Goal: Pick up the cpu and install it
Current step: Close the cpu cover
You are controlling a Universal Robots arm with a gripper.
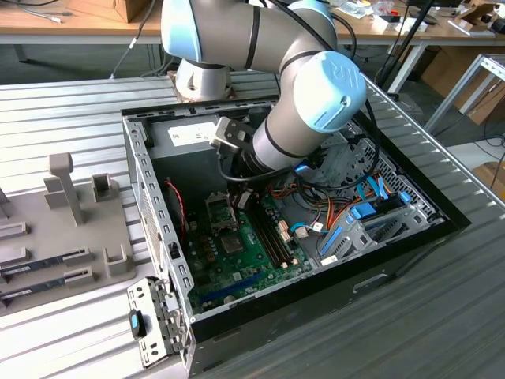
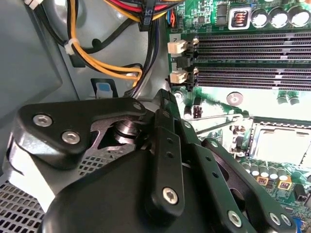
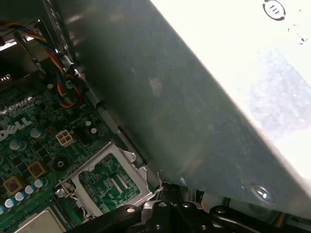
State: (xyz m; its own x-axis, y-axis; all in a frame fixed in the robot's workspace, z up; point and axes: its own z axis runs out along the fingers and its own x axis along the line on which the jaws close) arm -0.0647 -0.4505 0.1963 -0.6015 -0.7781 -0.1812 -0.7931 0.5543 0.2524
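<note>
The claw (image 1: pixel 241 199) is closed. Just beside it, a pale square, likely the cpu (image 2: pixel 284 145), lies in the socket (image 2: pixel 254 143). The load plate (image 3: pixel 77 170) stands raised, so latching looks undone.

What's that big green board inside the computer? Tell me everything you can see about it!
The green board lies flat on the floor of the open black computer case. It is packed with tiny parts: long dark slots side by side, little round silver-topped cans, a white plug and a shiny metal frame at the square socket. Coloured wires run down to it. The gripper hangs close above it; whether it touches is hidden.
</note>
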